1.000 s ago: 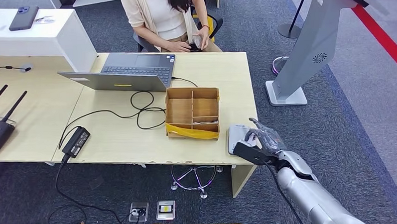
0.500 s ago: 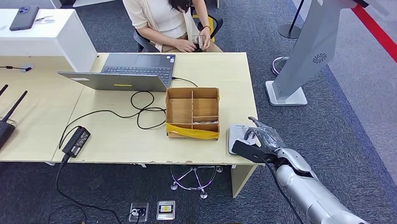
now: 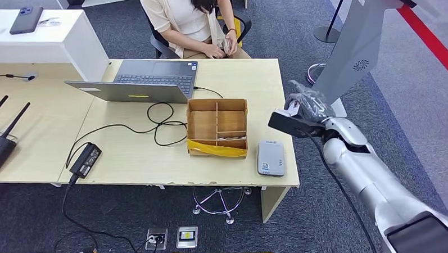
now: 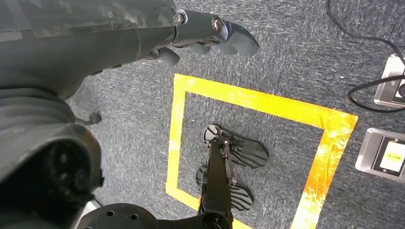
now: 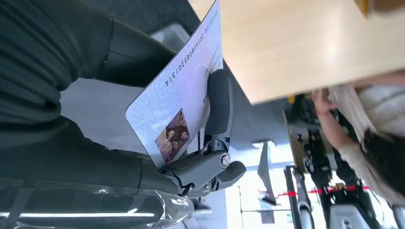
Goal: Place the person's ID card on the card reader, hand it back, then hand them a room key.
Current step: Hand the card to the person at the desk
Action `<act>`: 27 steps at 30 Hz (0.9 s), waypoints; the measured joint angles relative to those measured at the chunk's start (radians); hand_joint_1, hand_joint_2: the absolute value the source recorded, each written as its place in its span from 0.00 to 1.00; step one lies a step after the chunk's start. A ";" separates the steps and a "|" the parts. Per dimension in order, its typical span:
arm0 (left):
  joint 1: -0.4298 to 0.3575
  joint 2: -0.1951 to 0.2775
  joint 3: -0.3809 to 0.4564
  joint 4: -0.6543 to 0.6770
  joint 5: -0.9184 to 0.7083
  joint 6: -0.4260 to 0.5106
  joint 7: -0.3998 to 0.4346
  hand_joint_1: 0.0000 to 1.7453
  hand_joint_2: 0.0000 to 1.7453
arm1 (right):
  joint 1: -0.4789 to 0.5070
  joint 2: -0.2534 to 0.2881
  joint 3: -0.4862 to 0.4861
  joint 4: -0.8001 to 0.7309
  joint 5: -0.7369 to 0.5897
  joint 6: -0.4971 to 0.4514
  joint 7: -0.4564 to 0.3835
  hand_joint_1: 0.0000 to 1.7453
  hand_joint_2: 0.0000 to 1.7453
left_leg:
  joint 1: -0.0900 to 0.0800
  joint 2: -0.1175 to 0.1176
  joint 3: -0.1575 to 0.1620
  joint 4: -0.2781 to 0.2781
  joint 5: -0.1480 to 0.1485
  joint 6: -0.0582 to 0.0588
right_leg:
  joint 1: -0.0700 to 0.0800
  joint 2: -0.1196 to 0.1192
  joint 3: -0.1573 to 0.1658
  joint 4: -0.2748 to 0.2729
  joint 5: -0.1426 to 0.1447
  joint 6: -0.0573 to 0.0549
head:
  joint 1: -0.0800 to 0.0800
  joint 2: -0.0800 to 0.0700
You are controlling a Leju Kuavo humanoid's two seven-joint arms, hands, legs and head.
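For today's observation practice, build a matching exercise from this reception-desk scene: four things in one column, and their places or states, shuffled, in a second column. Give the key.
Things:
1. ID card
2. card reader
3. laptop
4. cardboard box

Places or states:
A. open, in front of the seated person
B. held in the right robot hand
C. split into compartments, mid-desk
D. flat at the desk's near right corner, nothing on it

Pairs: 1-B, 2-D, 3-A, 4-C
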 joint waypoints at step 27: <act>-0.018 -0.006 -0.043 0.000 -0.010 0.006 0.001 0.00 0.00 | -0.179 0.234 0.014 0.104 0.034 0.099 0.131 1.00 1.00 | 0.000 0.000 0.000 0.000 0.000 0.000 | 0.000 0.000 0.000 0.000 0.000 0.000 | 0.000 0.000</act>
